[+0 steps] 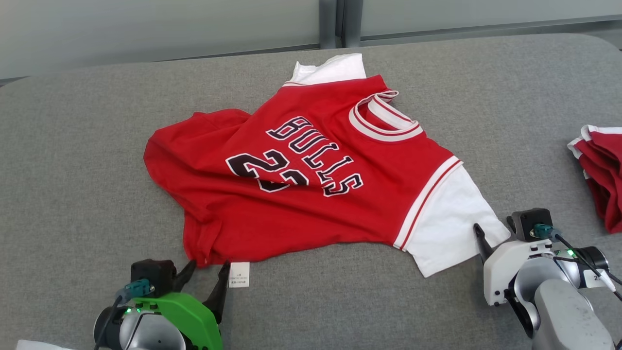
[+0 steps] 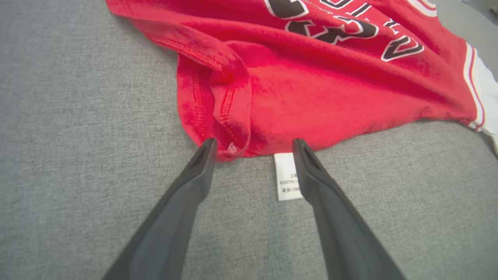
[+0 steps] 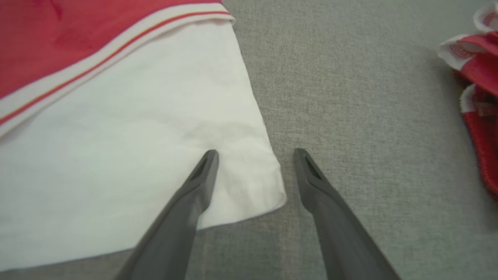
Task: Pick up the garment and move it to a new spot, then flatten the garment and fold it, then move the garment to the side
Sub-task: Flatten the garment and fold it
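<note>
The garment (image 1: 311,180) is a red jersey with black lettering and white sleeves, lying rumpled and face up on the grey padded table (image 1: 73,170). My left gripper (image 1: 209,267) is open at the near hem. In the left wrist view its fingertips (image 2: 253,143) straddle the folded red hem corner (image 2: 229,128), beside a white care label (image 2: 287,177). My right gripper (image 1: 493,228) is open at the near white sleeve. In the right wrist view its fingertips (image 3: 255,153) straddle the sleeve's corner (image 3: 268,186), the left finger over the cloth, the right over bare table.
A second red and white garment (image 1: 600,170) is bunched at the table's right edge, also in the right wrist view (image 3: 478,77). A pale wall and window frame (image 1: 335,22) run behind the table's far edge. Bare grey surface lies left of the jersey.
</note>
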Robot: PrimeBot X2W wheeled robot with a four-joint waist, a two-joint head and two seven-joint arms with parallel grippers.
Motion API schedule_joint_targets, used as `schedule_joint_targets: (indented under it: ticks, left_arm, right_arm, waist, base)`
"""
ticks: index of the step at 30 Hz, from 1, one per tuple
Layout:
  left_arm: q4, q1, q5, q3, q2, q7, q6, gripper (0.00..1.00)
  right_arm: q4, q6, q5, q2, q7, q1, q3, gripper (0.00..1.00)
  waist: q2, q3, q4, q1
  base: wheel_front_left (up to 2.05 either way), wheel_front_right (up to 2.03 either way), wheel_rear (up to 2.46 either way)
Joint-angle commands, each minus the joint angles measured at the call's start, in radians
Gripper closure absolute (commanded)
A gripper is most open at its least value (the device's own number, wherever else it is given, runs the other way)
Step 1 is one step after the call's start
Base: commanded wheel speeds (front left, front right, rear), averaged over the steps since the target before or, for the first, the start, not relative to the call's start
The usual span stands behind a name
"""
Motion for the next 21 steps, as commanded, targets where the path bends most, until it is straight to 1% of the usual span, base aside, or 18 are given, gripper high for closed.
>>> schedule_joint_targets:
  ticks: [1, 3, 10, 15, 17, 21]
  left_arm:
    - [0.005, -0.015, -0.008, -0.001, -0.003, 0.009, 0.003, 0.0]
    - [0.011, -0.028, -0.005, -0.007, 0.003, 0.023, 0.002, 0.0]
    - [0.054, -0.063, 0.013, 0.006, 0.007, 0.005, 0.037, 0.0]
    - [0.099, -0.083, 0.016, -0.002, 0.01, -0.01, 0.032, 0.0]
    - [0.121, -0.092, 0.023, -0.002, 0.014, -0.019, 0.04, 0.0]
    - [0.16, -0.106, 0.017, 0.002, 0.016, -0.037, 0.039, 0.0]
  right_arm:
    - [0.015, 0.0, 0.008, 0.002, 0.001, -0.007, 0.01, 0.0]
    - [0.034, 0.0, 0.014, 0.001, -0.004, -0.02, 0.023, 0.0]
    - [0.073, 0.0, 0.029, 0.002, -0.029, -0.05, 0.056, 0.0]
    - [0.089, 0.0, 0.035, 0.004, -0.042, -0.059, 0.075, 0.0]
    - [0.095, 0.0, 0.039, 0.005, -0.046, -0.062, 0.079, 0.0]
    - [0.108, 0.0, 0.045, 0.008, -0.049, -0.066, 0.091, 0.0]
  waist:
    - [0.0022, 0.008, 0.001, 0.0]
    - [0.0022, 0.014, 0.002, 0.0]
    - [0.0022, 0.024, 0.0, 0.0]
    - [0.0022, 0.026, -0.007, 0.0]
    - [0.0022, 0.025, -0.009, 0.0]
    - [0.0022, 0.027, -0.017, 0.0]
  base:
    - [0.0, 0.0, 0.0]
    - [0.0, 0.0, 0.0]
    - [0.0, 0.0, 0.0]
    - [0.0, 0.0, 0.0]
    - [0.0, 0.0, 0.0]
    - [0.0, 0.0, 0.0]
